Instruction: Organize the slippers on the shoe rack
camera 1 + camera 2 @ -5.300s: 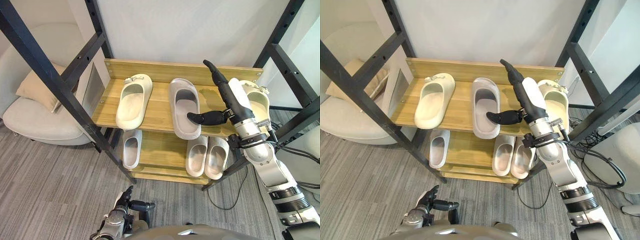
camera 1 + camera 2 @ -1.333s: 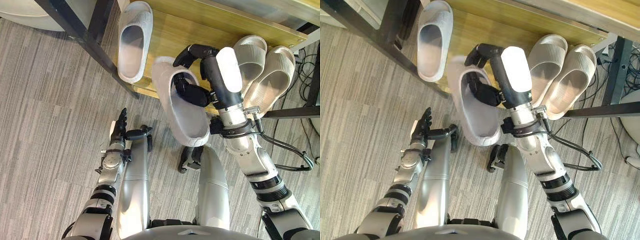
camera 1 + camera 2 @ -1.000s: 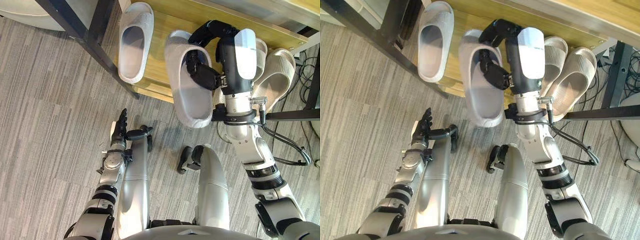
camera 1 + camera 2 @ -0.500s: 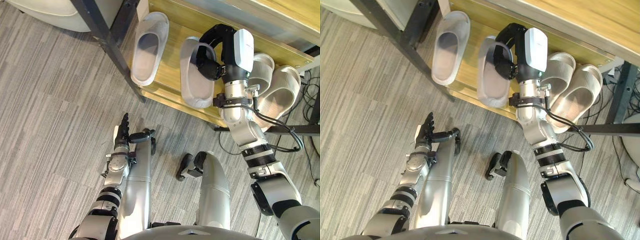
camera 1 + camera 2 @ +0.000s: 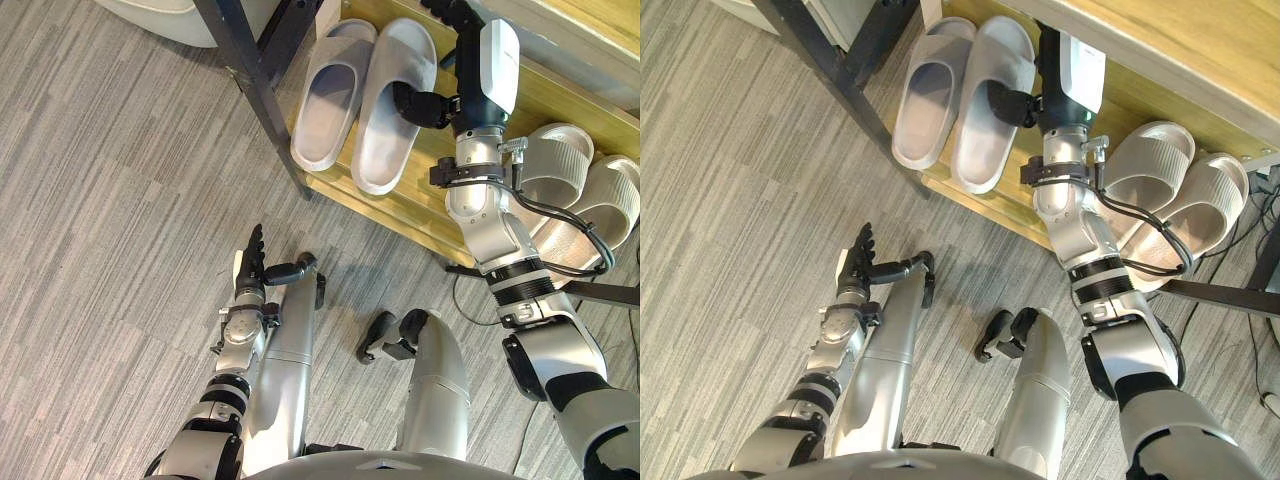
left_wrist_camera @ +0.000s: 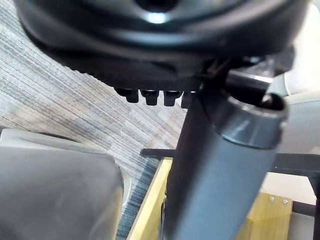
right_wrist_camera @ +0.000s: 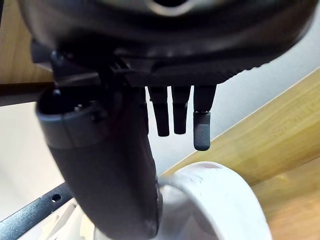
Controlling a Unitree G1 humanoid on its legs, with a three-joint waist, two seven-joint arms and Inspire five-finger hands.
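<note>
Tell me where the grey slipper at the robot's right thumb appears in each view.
Left eye view: grey slipper upper middle, beside its twin.
Right eye view: same place, upper middle.
Right wrist view: pale rounded edge just past the thumb.
Shared landmark: the right hand, thumb against the slipper.

A home-like room, arranged as an entryway or living corner, is indicated. A low wooden shoe rack (image 5: 415, 200) is stood on grey striped carpet (image 5: 110, 200), with a pair of grey slippers (image 5: 335, 95) laid side by side at the left of its lower shelf and a pair of ribbed beige slippers (image 5: 560, 180) at the right. The edge of a pale cushioned seat (image 5: 160, 15) is seen at the far left, beyond a black metal post (image 5: 255, 95) by which a staged set rather than a lived-in house is suggested.
</note>
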